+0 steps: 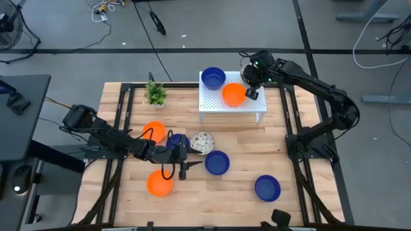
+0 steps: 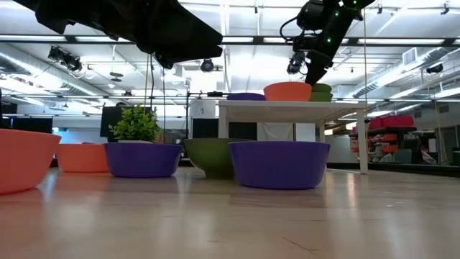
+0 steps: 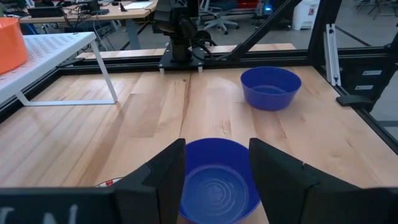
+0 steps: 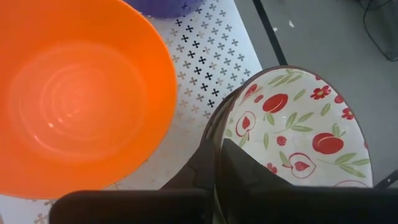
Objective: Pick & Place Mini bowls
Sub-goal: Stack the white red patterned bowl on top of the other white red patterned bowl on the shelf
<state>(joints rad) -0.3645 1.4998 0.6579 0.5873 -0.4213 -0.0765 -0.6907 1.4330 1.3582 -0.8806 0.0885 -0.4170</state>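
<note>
My right gripper (image 1: pixel 252 90) is over the right end of the white perforated stand (image 1: pixel 212 106), shut on a white bowl with red fruit marks (image 4: pixel 298 130). An orange bowl (image 1: pixel 234 94) and a blue bowl (image 1: pixel 212 78) sit on the stand beside it. My left gripper (image 1: pixel 187 163) is open and well above the table. Its fingers are above and short of a blue bowl (image 3: pixel 214 180) without clearly touching it. A white speckled bowl (image 1: pixel 201 142), two orange bowls (image 1: pixel 154 131) (image 1: pixel 159 183) and another blue bowl (image 1: pixel 267 187) rest on the table. My right gripper holds the white bowl by its rim (image 4: pixel 219 127) on the side facing the orange bowl. One finger (image 4: pixel 249 174) is inside the bowl and one outside. The fingers come from above, pointing down. The bowl stays upright at the stand's right end; whether it rests on the stand, I cannot tell.
A small green potted plant (image 1: pixel 155 94) stands at the far left of the table. Black frame rails (image 1: pixel 289 115) run along the table's left and right sides. Another blue bowl (image 1: pixel 173 140) shows partly under my left arm. Bare wood lies along the near edge.
</note>
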